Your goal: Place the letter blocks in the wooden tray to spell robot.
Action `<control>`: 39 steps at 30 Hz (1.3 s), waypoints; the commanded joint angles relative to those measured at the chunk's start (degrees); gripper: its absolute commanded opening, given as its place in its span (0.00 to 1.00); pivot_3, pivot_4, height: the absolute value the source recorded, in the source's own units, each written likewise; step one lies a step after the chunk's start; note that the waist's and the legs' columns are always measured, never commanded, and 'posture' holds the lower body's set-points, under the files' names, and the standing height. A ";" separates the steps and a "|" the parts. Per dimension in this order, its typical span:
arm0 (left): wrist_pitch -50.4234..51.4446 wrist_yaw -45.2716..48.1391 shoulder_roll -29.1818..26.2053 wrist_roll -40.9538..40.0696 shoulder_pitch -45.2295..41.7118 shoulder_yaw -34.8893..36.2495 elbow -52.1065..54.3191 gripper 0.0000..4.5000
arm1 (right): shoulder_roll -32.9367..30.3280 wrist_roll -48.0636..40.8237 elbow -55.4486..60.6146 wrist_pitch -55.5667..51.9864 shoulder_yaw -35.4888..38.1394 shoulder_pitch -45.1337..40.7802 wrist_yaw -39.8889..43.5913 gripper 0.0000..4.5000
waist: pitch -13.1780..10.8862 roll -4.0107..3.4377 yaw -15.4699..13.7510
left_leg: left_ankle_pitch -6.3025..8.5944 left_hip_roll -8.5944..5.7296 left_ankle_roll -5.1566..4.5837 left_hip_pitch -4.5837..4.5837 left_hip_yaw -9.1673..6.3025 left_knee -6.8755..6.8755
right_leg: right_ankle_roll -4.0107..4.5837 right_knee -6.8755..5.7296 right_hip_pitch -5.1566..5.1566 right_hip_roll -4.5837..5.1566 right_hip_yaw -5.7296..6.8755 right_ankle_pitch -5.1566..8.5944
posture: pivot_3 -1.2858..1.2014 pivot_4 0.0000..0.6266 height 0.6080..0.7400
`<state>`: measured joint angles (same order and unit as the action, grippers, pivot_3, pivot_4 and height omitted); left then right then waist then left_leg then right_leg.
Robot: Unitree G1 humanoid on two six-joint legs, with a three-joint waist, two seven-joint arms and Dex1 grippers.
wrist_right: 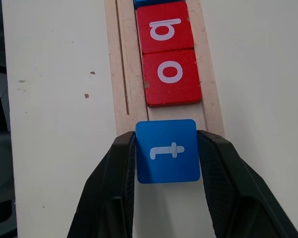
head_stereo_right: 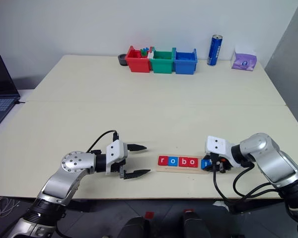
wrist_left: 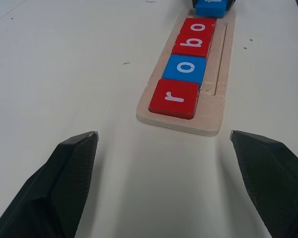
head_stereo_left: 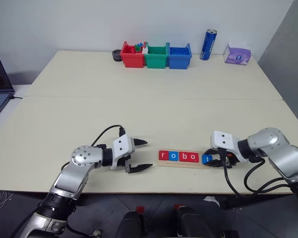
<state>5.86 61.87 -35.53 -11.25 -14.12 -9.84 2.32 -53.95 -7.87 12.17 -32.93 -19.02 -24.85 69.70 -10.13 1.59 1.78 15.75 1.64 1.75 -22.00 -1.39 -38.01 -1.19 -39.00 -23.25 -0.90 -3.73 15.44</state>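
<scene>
White letters are showing on the letter blocks [wrist_left: 187, 64] in the wooden tray [wrist_left: 219, 106]: r, o, b, o. The blue block [wrist_right: 168, 151] at centre frame is reading t.

Pale table [head_stereo_left: 154, 99] against a plain white wall [head_stereo_left: 139, 20]

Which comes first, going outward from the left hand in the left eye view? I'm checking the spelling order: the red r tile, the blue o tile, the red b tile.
From the left hand:
1. Red r tile, at the tray's near end.
2. Blue o tile, next along.
3. Red b tile, farthest, toward the right hand.
</scene>
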 commanded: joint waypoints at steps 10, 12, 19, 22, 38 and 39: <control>-0.30 -0.25 0.35 -0.18 0.12 0.03 1.95 1.00 | 3.57 2.74 -0.19 0.60 -0.93 -2.28 -1.04 0.33 | 0.00 0.00 0.00 | 0.00 -0.01 0.00 0.00 -0.01 0.00 | 0.02 0.00 0.00 0.00 -0.01 -0.01 | 0.52 0.24 1.00; -0.34 -0.25 0.34 -0.18 0.21 0.04 1.95 1.00 | 3.87 2.71 -0.16 0.21 -0.93 -2.62 -0.96 0.33 | 0.00 0.00 0.00 | 0.00 0.00 0.00 0.00 -0.01 0.00 | 0.04 0.00 0.00 0.00 0.00 -0.02 | 0.52 0.24 1.00; -0.68 -0.27 0.32 0.02 0.40 -0.03 1.91 1.00 | 4.26 2.82 -0.03 -0.18 -0.69 -2.55 -1.54 0.56 | 0.00 0.00 0.01 | 0.00 0.00 0.00 0.00 -0.01 0.00 | 0.03 0.00 0.00 0.00 0.00 -0.02 | 0.52 0.24 1.00; -0.76 -0.20 0.35 0.08 0.28 -0.09 1.75 1.00 | 4.53 2.53 0.26 -0.65 -0.26 -2.73 -1.79 0.80 | 0.00 0.00 0.00 | 0.00 -0.01 0.00 0.00 -0.01 0.00 | 0.03 0.00 0.00 0.00 0.00 -0.02 | 0.52 0.24 1.00; -0.02 -0.21 0.07 -0.01 0.91 0.08 2.67 1.00 | -0.70 -4.24 12.66 -9.35 14.70 9.34 -9.10 0.70 | 0.00 0.00 -0.24 | 0.00 -0.04 0.00 -0.09 0.00 0.00 | -0.02 0.03 0.01 0.05 0.05 0.01 | 0.52 0.24 1.00; 0.06 -0.14 0.09 -0.02 0.73 0.04 2.61 1.00 | -1.14 -3.61 12.97 -8.54 14.46 10.46 -9.67 0.61 | 0.00 0.00 -0.20 | 0.00 -0.04 0.00 -0.07 0.01 0.00 | -0.04 0.03 0.01 0.05 0.05 0.03 | 0.52 0.24 1.00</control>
<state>6.00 61.87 -35.31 -11.04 -12.72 -9.81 2.81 -53.90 -12.41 22.61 -43.44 -6.27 -14.76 61.32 -10.13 1.59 1.58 15.75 1.61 1.75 -22.06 -1.37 -38.01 -1.31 -38.99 -23.25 -0.85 -3.70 15.51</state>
